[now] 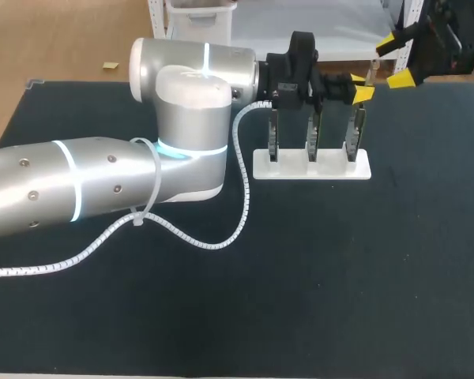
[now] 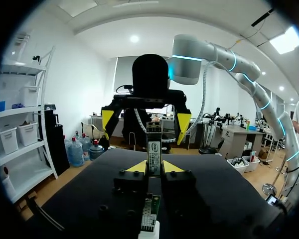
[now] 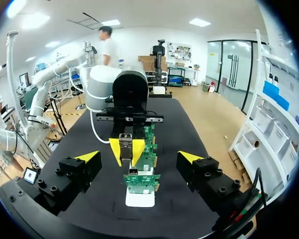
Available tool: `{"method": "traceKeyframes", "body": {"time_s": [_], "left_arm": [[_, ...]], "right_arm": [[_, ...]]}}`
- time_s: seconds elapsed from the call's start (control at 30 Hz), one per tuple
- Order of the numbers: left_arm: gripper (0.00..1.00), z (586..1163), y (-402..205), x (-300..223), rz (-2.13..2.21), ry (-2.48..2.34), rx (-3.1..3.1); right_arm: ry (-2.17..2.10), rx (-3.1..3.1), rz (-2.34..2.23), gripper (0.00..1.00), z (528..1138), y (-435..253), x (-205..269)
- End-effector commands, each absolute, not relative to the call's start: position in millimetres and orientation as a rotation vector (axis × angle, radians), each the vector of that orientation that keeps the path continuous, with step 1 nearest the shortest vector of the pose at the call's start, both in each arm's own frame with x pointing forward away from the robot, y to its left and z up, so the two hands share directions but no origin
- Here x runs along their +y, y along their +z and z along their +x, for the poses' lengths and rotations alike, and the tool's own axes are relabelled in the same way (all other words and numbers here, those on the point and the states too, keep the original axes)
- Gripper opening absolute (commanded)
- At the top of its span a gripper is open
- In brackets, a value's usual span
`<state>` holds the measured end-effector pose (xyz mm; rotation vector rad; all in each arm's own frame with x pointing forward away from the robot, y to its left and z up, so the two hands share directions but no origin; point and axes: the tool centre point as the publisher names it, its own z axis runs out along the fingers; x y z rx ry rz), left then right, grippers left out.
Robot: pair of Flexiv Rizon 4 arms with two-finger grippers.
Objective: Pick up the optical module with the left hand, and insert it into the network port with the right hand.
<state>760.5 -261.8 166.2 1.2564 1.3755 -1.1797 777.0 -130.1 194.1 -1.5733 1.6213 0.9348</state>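
The optical module (image 2: 154, 149), a slim metal bar, stands upright between the yellow tips of my left gripper (image 2: 154, 167), which is shut on it. In the head view that left gripper (image 1: 355, 91) hangs just over the rightmost of three green circuit boards (image 1: 352, 140) standing in a white holder (image 1: 312, 166). My right gripper (image 1: 396, 61) hovers open a little beyond and to the right, nothing between its fingers. From the right wrist, my right gripper (image 3: 139, 157) faces the module (image 3: 125, 144) and the nearest board (image 3: 141, 181). I cannot make out the network port itself.
The left arm's thick silver body (image 1: 103, 181) and its white spiral cable (image 1: 241, 197) lie across the left half of the dark table mat (image 1: 340, 276). The holder stands near the table's far edge.
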Motion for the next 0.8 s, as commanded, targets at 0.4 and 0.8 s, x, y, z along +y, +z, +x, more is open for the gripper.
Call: {"method": "traceKeyframes", "body": {"time_s": [0.4, 0.8], "left_arm": [[0.00, 760.5, 166.2, -262.1, 1.255, -1.177, 1.376], [0.00, 760.5, 166.2, -262.1, 1.255, -1.177, 1.376]], "right_arm": [[0.937, 1.623, -1.561, 1.00, 762.7, 207.0, -124.8], [0.951, 1.621, -1.561, 1.00, 759.5, 207.3, -114.1]]}}
